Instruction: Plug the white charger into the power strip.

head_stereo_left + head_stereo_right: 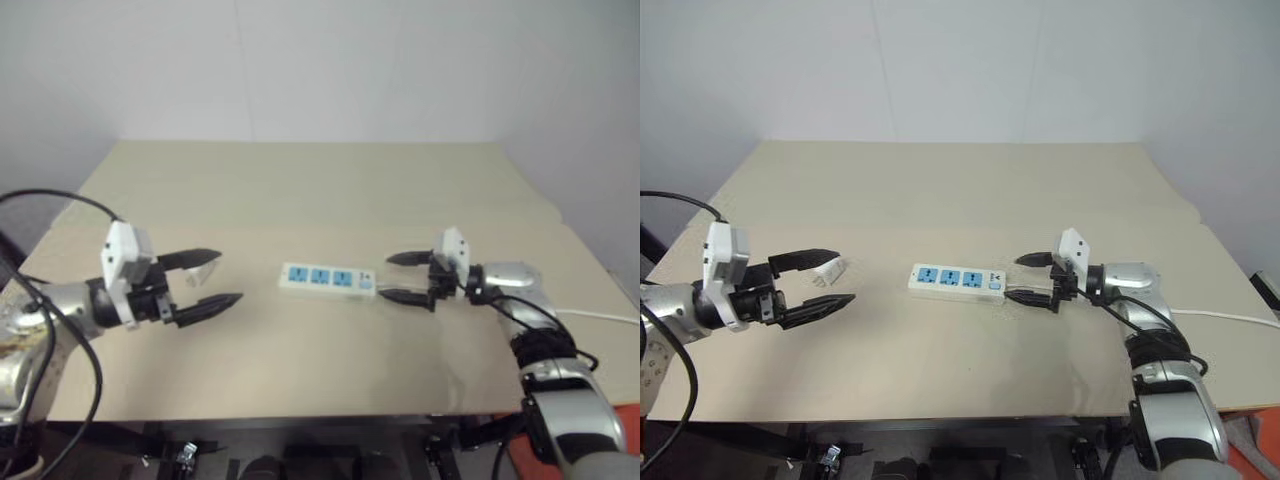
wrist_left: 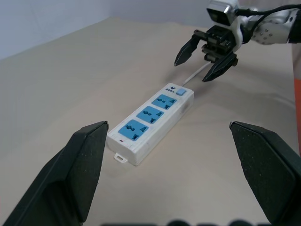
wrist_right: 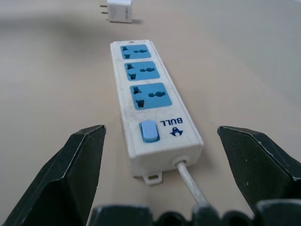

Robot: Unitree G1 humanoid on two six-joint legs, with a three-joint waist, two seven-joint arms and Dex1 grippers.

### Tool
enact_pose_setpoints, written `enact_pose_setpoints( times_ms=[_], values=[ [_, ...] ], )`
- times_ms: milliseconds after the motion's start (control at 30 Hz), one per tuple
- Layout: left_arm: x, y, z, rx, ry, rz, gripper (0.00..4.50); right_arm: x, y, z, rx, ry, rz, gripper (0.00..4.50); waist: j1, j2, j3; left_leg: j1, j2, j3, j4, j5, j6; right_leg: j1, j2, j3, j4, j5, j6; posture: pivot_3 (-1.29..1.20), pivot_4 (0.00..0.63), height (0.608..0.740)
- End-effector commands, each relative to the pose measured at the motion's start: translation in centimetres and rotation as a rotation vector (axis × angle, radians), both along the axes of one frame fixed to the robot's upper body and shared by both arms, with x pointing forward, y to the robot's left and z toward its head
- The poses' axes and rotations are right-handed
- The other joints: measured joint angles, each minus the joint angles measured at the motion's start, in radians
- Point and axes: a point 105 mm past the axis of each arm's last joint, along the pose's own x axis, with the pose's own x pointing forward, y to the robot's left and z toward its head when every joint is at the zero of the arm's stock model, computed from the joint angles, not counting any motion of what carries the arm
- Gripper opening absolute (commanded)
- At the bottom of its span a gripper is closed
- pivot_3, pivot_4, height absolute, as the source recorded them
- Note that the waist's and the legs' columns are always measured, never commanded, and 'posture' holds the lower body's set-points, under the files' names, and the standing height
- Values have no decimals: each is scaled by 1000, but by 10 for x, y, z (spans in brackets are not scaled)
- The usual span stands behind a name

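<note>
On table (image 1: 300, 190): power strip (image 1: 327, 279) between both grippers' spread, empty fingers; white charger (image 3: 119, 10) beside left gripper (image 1: 208, 279).

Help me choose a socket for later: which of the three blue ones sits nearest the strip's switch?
The end socket of the power strip, right beside the blue switch at the cord end; the other two lie farther along, toward the white charger.

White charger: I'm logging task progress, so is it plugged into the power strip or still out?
Out. The white charger lies on the table past the power strip, apart from it, prongs bare; all three blue sockets are empty.
</note>
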Motion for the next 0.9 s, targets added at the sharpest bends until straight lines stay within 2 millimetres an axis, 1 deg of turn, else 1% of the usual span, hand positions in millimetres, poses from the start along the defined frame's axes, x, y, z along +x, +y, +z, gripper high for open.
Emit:
enact_pose_setpoints(
  times_ms=[33,200,400,767,900],
  values=[
    [1,-3,7,4,-54,-14,4500,7,11,8,3,-44,25,4450,-3,0,0,0,0,0,0,0,0,0,0,0,0,0,0,0,150,740],
    [4,-5,10,-4,-67,-27,4500,13,25,4,13,-46,32,4450,-5,0,0,0,0,0,0,0,0,0,0,0,1,0,0,0,150,740],
    [5,-8,9,0,-75,-39,4500,15,33,-6,-12,-28,37,4450,-8,0,0,0,0,-1,0,0,-1,0,0,0,1,0,0,0,150,740],
    [5,-10,8,6,-81,-42,4500,20,32,-21,-29,8,-29,4450,-21,0,0,1,0,-1,0,1,-1,1,0,0,1,0,0,0,150,740],
    [4,-10,8,4,-82,-46,4500,20,32,-23,-25,11,-29,4450,-23,0,0,0,0,-1,-1,1,-1,0,0,0,1,0,0,0,150,740]
  ],
)
